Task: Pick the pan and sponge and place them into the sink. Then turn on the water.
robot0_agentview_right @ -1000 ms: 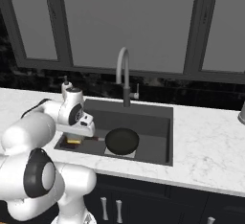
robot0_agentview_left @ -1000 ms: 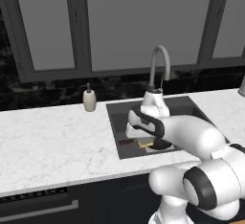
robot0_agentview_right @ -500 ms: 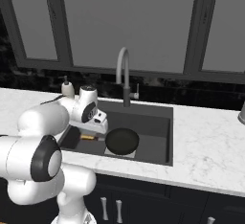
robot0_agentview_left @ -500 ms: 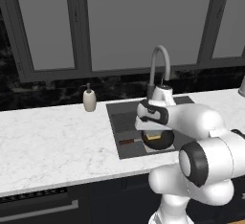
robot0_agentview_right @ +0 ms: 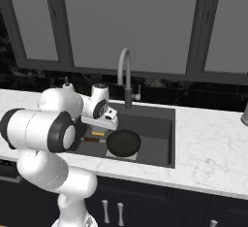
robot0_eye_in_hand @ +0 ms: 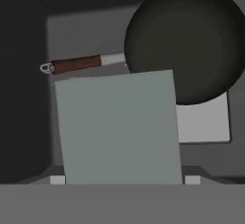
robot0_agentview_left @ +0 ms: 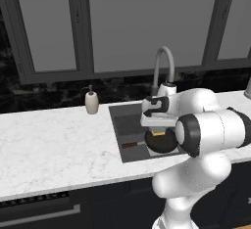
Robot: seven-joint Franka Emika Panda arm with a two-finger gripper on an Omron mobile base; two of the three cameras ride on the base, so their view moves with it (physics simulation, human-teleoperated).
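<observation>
Our claw (robot0_agentview_left: 158, 130) holds the sponge (robot0_agentview_left: 158, 133) above the sink (robot0_agentview_right: 160, 129); released carelessly, it may land on the pan (robot0_agentview_right: 123, 142).

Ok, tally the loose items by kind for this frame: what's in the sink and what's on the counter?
Pans: 1, pan in the sink
Sponges: 1, sponge under the gripper, over the sink
Soap bottles: 1, soap bottle on the counter
Total: 3
</observation>
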